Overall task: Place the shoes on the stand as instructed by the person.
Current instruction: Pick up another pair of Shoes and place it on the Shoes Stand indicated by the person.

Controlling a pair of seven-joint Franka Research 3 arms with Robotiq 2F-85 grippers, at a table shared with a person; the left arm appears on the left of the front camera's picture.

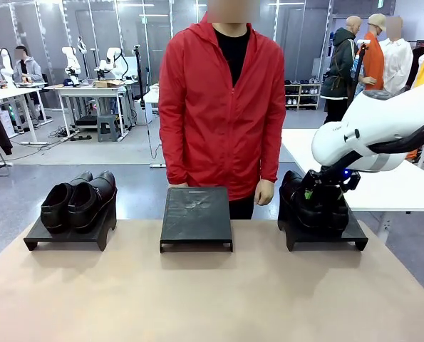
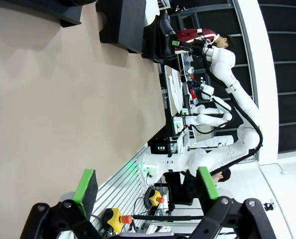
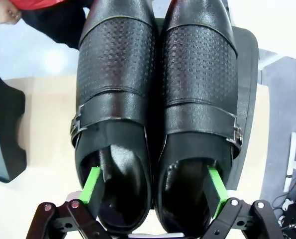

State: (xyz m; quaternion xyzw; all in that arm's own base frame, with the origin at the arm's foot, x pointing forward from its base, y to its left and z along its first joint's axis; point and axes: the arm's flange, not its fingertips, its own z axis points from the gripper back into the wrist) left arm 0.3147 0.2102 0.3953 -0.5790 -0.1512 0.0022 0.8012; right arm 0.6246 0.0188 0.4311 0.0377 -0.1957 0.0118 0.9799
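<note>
Right end effector [image 3: 153, 191] spread wide, one pad inside each shoe of the right-hand pair [image 3: 157, 114] on its stand [image 1: 324, 235]. Left end effector [image 2: 147, 185] apart above bare bench [image 2: 53, 109], gripping nothing.

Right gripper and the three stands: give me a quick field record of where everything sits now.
right gripper: open, one finger inside each shoe of the right pair
right stand: holds that pair, buckled straps, toes pointing to the person
middle stand: nothing on it
left stand: holds the other pair, side by side
left gripper: open, holding nothing, above the table
person's hands: down at the sides, one by the table's far edge
</note>
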